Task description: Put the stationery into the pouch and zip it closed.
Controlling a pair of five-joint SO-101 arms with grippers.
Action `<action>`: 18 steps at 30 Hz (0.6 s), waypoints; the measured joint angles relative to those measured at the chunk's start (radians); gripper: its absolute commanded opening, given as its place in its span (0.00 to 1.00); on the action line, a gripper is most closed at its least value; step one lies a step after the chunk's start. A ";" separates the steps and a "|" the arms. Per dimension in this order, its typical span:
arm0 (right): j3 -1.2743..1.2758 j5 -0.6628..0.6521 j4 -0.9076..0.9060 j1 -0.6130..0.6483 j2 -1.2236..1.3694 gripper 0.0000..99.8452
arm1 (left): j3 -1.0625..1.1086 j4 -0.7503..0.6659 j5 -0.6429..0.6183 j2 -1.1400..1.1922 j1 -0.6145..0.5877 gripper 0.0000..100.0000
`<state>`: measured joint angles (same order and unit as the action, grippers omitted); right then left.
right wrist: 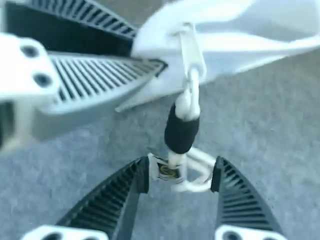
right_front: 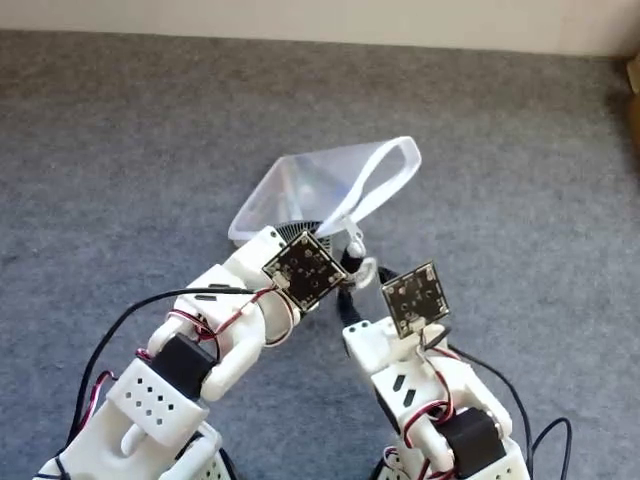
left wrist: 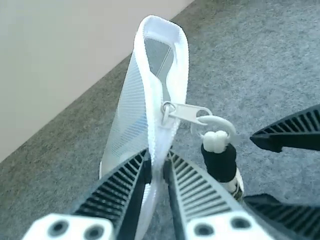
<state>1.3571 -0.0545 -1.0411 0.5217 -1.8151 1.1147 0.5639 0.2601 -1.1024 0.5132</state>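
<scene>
**Pouch** (right_front: 322, 182): clear white, held up off the carpet (right_front: 120, 150) and tilted. Its zipped end is nearest the arms and its far end points towards the wall (right_front: 300, 15). Past the slider (left wrist: 187, 112) the mouth gapes, and its white rim stands out as a loop.

**Left gripper** (left wrist: 157, 157): clamped on the pouch's zip edge, just short of the slider, with both fingers pressed flat against the fabric.

**Pull** (right wrist: 181, 132): a white cord with a black sleeve. It hangs from the slider, beside the pouch's gripped edge.

**Right gripper** (right wrist: 180, 172): jaws spread, one finger on each side of the pull's lower end, below the pouch. Whether either finger touches the cord cannot be told. The two grippers sit close together at this corner of the pouch.

**Carpet**: grey, running out from the pouch on both sides and beyond it to the pale wall edge.
</scene>
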 measured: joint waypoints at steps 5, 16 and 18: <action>0.068 0.002 0.173 0.006 -0.002 0.20 | 0.000 0.000 0.000 0.000 -0.002 0.01; 0.160 0.002 0.379 0.006 0.000 0.20 | 0.000 0.000 0.000 0.000 -0.002 0.01; 0.178 0.003 0.408 0.005 0.000 0.20 | 0.000 0.000 0.000 0.000 -0.002 0.01</action>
<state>1.5351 -0.0514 -0.6329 0.5263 -1.8151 1.1147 0.5639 0.2601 -1.1024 0.5117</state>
